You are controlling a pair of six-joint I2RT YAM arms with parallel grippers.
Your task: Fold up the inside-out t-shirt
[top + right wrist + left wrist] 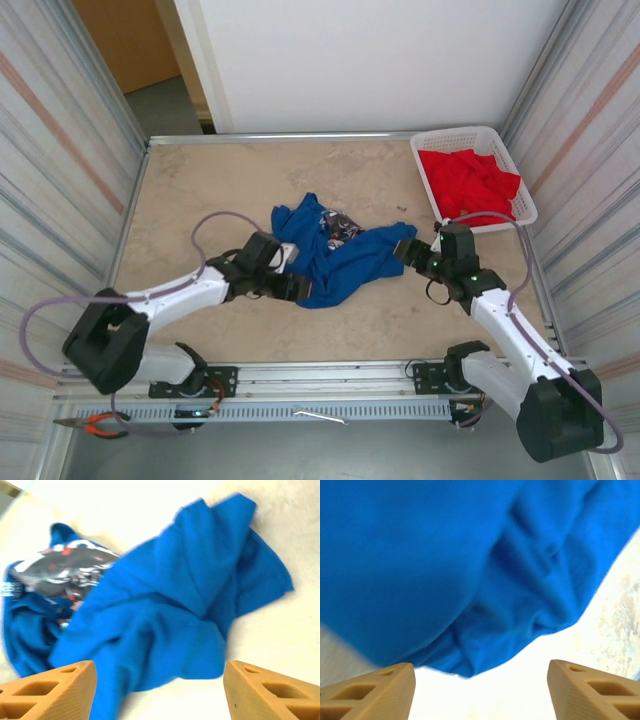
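Blue t-shirt [340, 265] lies crumpled on the worktop [200, 190]; my left end effector [289, 287] at its left edge, my right end effector [409, 256] at its right edge.

1. No words, brands, numbers or signs can be read.
2. The printed graphic [60, 572] on the inside-out t-shirt [165, 610] is too blurred to show any lettering.

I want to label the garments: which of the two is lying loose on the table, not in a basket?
The blue t-shirt, crumpled on the table; the red garment sits inside the white basket.
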